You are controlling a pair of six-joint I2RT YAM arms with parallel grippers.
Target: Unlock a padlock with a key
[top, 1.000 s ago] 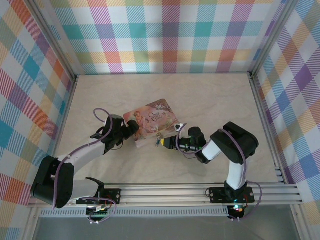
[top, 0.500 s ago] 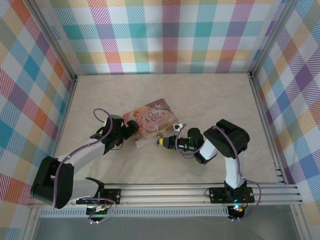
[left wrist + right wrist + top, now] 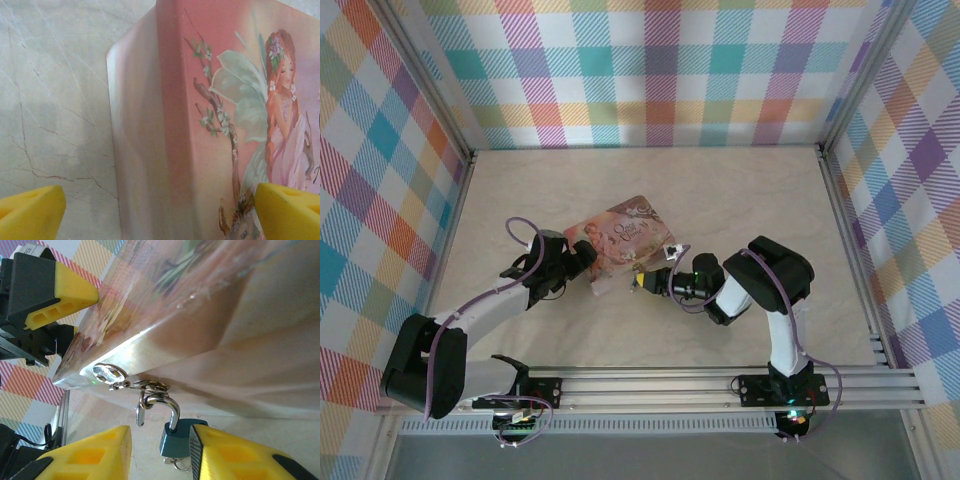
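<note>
Two claws. Right claw has swung in leftward and narrowed over the past second, its jaws apart astride the blue padlock hanging at the pink tin's near edge, not yet clamped, so a grip looks imminent. Left claw is wide apart, straddling the tin's corner on the worktop. Key not identifiable; padlock body partly hidden by the right claw.

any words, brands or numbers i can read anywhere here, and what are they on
Only the script on the tin lid can be read.
tin lid: curly script across the fairy picture, reads "Once upon a Time" in the top view.
tin lid, left wrist view: a dark letter stroke at the right border, cut off, unreadable.
padlock: no marking legible on its blue body.
</note>
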